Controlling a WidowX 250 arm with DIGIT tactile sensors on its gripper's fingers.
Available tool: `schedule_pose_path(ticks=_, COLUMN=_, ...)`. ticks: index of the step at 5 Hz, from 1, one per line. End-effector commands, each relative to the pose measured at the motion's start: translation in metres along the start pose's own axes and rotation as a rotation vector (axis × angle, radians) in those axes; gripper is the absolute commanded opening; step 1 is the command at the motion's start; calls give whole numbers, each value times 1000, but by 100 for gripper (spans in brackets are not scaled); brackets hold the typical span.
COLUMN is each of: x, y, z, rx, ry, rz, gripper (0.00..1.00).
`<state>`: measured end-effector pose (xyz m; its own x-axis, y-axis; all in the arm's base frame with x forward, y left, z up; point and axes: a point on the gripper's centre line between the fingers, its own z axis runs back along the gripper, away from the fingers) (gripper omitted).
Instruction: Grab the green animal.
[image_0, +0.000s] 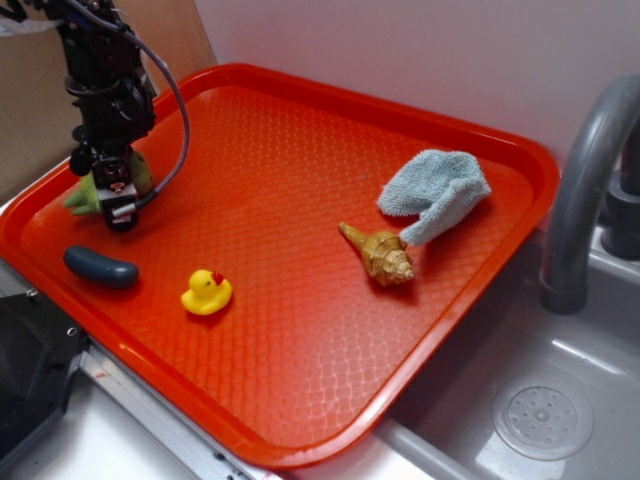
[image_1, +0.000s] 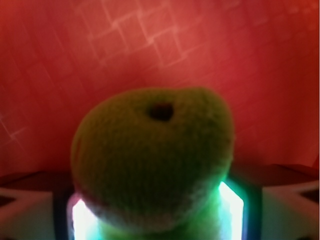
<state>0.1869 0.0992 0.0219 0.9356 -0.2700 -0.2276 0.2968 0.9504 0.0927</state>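
Gripper (image_0: 118, 205) is down at the tray's (image_0: 300, 330) far-left corner, directly on the animal (image_0: 90, 192); in the wrist view the olive head (image_1: 152, 160) fills the space between the lit fingers (image_1: 232, 205), which appear pressed to its sides, so pinching it. The animal's limbs poke out leftward, long axis roughly across the jaws. Judgement: grasp seated, a straight lift remains; duck (image_0: 206, 292) and blue piece (image_0: 100, 267) lie apart, nearer the front.

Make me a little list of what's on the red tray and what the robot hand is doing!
tray: red tray, beside a sink
gripper: gripper down at the tray's back left corner, right at the green animal
grip: cannot tell if it is shut
duck: yellow duck, front left
blue piece: dark blue piece, left of the duck
shell: tan shell, middle
cloth: pale blue cloth, behind the shell
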Motion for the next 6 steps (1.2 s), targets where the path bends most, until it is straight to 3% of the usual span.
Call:
schedule_pose_path(ticks=1, x=-4, y=-8, z=62, rx=122, ry=-117, rz=-7, gripper=0)
schedule_pose_path(ticks=2, x=-11, y=-25, z=114, rx=93, ry=-139, rz=179, gripper=0)
schedule_pose_path(ticks=3, x=-20, y=-45, z=160, rx=-12, ry=-210, rz=426, gripper=0)
schedule_pose_path(ticks=5, x=-14, y=-65, z=220, rx=-158, ry=-253, rz=619, gripper=0)
schedule_pose_path(ticks=6, x=-2, y=-69, z=209, rx=-112, ry=-236, rz=590, gripper=0)
